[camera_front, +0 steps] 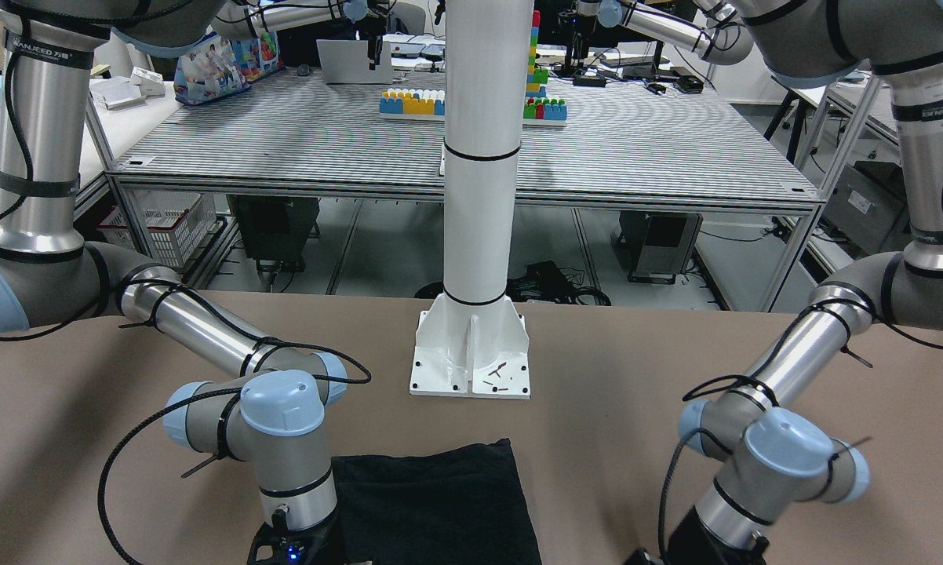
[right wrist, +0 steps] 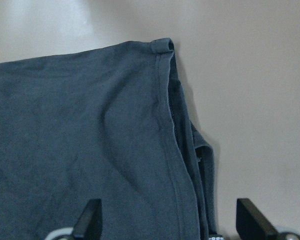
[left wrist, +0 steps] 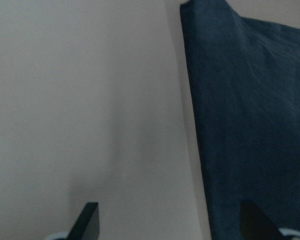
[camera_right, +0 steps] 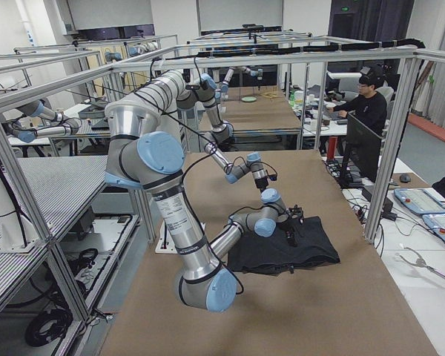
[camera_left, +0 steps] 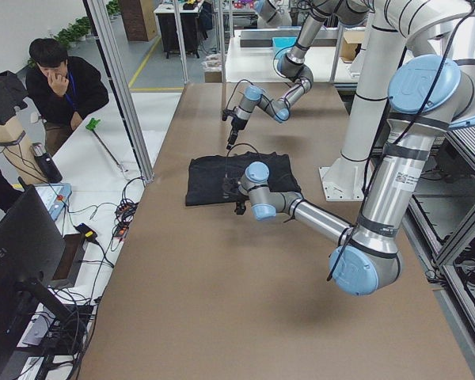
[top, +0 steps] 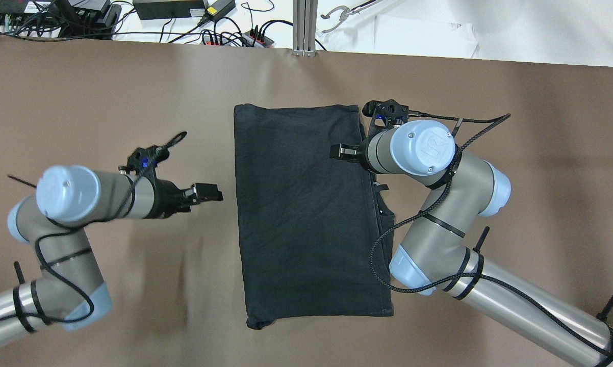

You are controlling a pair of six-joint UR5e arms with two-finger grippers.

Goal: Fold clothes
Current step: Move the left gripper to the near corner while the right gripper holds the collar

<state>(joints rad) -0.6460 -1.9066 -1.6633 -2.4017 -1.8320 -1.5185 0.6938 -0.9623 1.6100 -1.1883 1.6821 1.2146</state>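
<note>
The black garment (top: 306, 204) lies flat mid-desk (top: 107, 92), its long axis running away from the robot, between the two arms. The right end effector (top: 339, 152) hovers over the garment's right edge near the far corner, fingers spread and pinching nothing. It is the nearer one, since the left end effector (top: 207, 192), likewise spread and empty, hangs over bare desk just beside the left edge. A fold across the short axis would likely start at the layered right hem — directly below the right arm's fingers.

huawei on monitor (camera_left: 16, 265), ur on right arm's joint cap (top: 428, 147)
</note>
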